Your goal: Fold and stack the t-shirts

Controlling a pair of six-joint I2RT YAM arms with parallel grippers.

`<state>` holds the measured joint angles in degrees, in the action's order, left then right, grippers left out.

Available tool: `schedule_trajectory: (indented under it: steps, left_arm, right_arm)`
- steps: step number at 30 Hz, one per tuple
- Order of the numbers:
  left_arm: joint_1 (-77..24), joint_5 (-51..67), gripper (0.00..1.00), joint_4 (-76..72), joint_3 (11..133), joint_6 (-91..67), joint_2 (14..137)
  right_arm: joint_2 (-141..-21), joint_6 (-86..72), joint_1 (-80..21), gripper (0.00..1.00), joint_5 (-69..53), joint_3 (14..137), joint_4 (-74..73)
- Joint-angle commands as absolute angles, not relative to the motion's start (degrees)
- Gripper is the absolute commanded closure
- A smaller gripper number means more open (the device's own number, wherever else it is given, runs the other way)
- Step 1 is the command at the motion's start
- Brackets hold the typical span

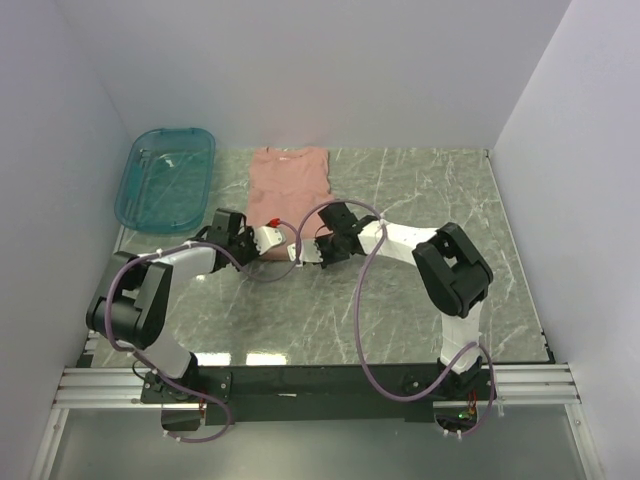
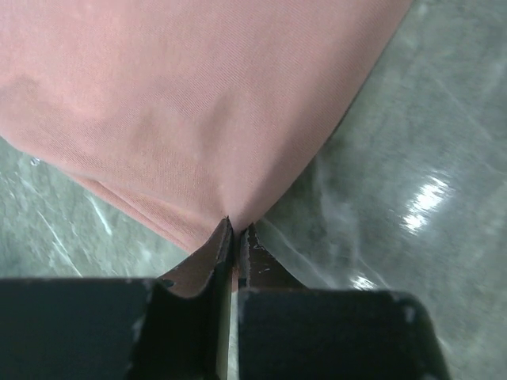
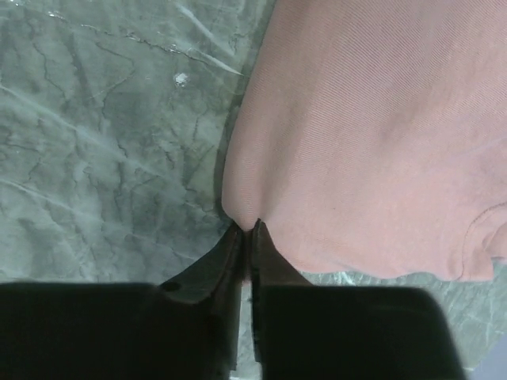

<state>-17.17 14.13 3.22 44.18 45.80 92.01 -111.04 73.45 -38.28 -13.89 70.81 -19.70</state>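
Holds the near edge of the dusty-pink t-shirt (image 1: 290, 185) pinched in the left pincer (image 2: 235, 231) and the right pincer (image 3: 247, 229), both closed on fabric, on the marble counter (image 1: 430, 200)

Overhead: near hem of dusty-pink cotton t-shirt (image 1: 288, 180), at 6 o'clock, hidden under left arm (image 1: 235, 235) and right arm (image 1: 345, 228). Cloth pinched inside left gripper (image 2: 235, 236) and right gripper (image 3: 247, 231) unseen. Shirt cut off at 12 o'clock in both wrist views.
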Motion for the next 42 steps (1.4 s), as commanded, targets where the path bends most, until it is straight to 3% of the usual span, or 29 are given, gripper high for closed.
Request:
schedule_trajectory:
  steps: [1,3,9,17,23,28,34,42]
  left_arm:
    - [-18.9,16.5,1.00,5.8,42.1,46.1,88.8]
    - [-19.2,17.6,1.00,6.3,41.1,45.9,87.0]
    - [-21.5,22.8,1.00,8.8,36.8,43.5,79.3]
    - [-32.2,26.5,1.00,13.6,33.1,36.3,71.2]
    - [-35.2,21.0,1.00,12.6,32.5,32.9,65.4]
    - [-29.1,19.9,1.00,12.0,39.9,38.0,67.5]
    - [-20.9,24.0,1.00,10.5,52.9,43.3,80.6]
    - [-17.5,21.9,1.00,1.2,68.7,43.2,100.2]
  right_arm:
    - [-110.2,72.2,-38.5,0.95,-13.0,68.6,-18.9]
    - [-107.9,73.3,-38.8,1.00,-15.2,66.5,-20.3]
    - [-96.8,77.6,-38.8,1.00,-22.1,57.1,-26.4]
    - [-82.8,73.6,-38.8,1.00,-31.5,49.4,-32.2]
    - [-79.3,66.4,-37.3,1.00,-31.6,50.1,-32.1]
    - [-83.7,61.8,-32.4,1.00,-30.9,58.3,-31.5]
    - [-93.1,53.1,-25.8,1.00,-31.7,73.8,-29.6]
    - [-110.6,43.3,-22.9,1.00,-29.4,94.9,-27.4]
